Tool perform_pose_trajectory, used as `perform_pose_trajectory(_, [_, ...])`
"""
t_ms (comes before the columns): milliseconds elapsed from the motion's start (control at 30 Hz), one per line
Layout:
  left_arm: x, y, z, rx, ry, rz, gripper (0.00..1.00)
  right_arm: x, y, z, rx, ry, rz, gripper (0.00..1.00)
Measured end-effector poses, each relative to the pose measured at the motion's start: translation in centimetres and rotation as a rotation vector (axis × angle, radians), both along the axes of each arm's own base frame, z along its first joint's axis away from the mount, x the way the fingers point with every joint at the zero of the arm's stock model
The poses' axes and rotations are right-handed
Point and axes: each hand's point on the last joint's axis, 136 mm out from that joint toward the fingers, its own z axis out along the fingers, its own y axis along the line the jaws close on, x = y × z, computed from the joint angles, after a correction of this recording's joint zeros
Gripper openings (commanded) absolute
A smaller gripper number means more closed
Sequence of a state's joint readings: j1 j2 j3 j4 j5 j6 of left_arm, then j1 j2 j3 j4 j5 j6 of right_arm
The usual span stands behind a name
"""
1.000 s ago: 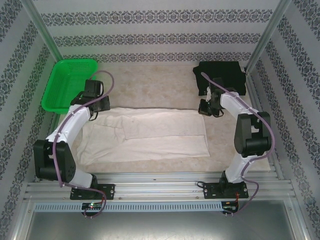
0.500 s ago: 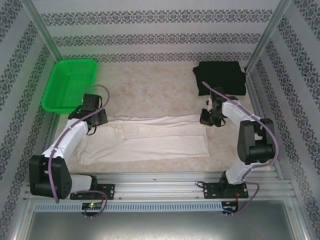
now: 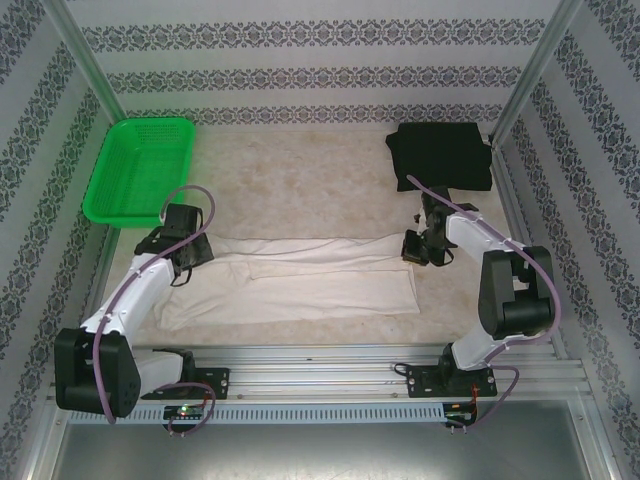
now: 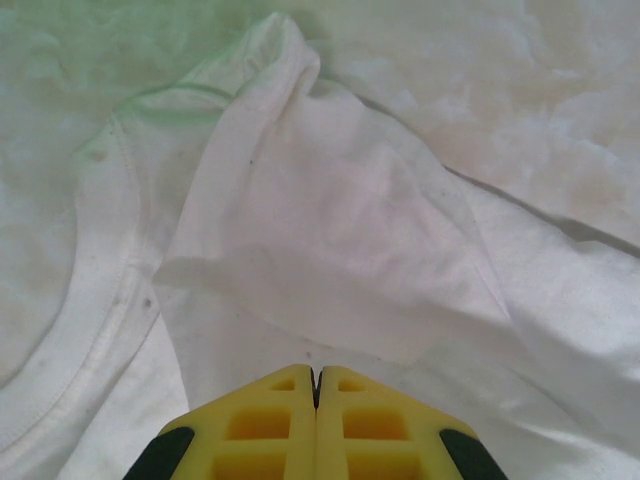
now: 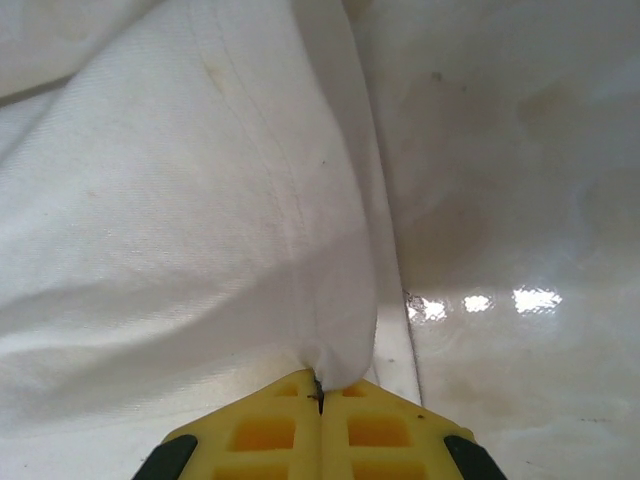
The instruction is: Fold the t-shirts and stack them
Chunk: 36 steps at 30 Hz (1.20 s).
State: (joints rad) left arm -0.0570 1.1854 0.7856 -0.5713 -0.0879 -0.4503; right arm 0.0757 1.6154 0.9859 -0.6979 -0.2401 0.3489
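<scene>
Wrist views show left gripper [image 4: 316,382] and right gripper [image 5: 320,392] pinching white t-shirt [image 4: 330,230]; overhead adds black t-shirt [image 3: 440,152] far right.

White tee [image 4: 330,230] past edges, both wrist cams

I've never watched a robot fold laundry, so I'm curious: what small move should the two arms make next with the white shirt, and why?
Probably draw both arms a little nearer their bases, laying the pinched edge over the white t-shirt. Both pairs of jaws are shut on that edge, and the shirt is only partly folded lengthwise.
</scene>
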Motion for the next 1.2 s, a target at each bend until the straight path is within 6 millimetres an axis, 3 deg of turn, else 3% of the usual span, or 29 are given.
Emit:
perform_pose_trajectory(333, [-1.4,0.1,-1.5,-0.012,0.042,0.034,0.0,-1.7,0.1,-1.4,-0.013,0.051,-0.006,0.02])
perform_pose_trajectory(500, [-2.0,0.3,-2.5,-0.015,0.079,0.055,0.0,-1.9,0.0,-1.6,-0.016,0.056,-0.013,0.11])
perform_pose_trajectory(600, [-2.2,0.3,-3.1,-0.014,0.105,0.065,0.18,-1.9,-0.1,-1.6,-0.02,0.057,-0.026,0.28])
perform_pose_trajectory(667, [-2.4,0.3,-3.5,-0.018,0.121,0.076,0.38,-1.9,-0.3,-1.7,-0.03,0.056,-0.028,0.44])
perform_pose_trajectory(733, [-2.7,0.3,-3.7,-0.021,0.131,0.085,0.55,-1.9,-0.5,-1.7,-0.041,0.06,-0.043,0.53])
perform_pose_trajectory(867, [-3.1,0.6,-2.7,-0.027,0.103,0.118,0.67,-1.8,-0.6,-0.7,-0.048,0.029,-0.045,0.63])
perform_pose_trajectory(933, [-3.6,1.0,-1.5,-0.017,0.066,0.147,0.75,-1.5,-0.7,0.6,-0.045,-0.016,-0.05,0.69])
perform_pose_trajectory(1033, [-3.9,1.5,-0.1,-0.007,0.019,0.175,0.79,-1.1,-0.5,2.7,-0.03,-0.09,-0.044,0.82])
perform_pose_trajectory(1200, [-3.7,1.6,-1.4,-0.023,0.085,0.207,0.83,-0.6,2.1,6.2,0.05,-0.231,0.044,0.98])
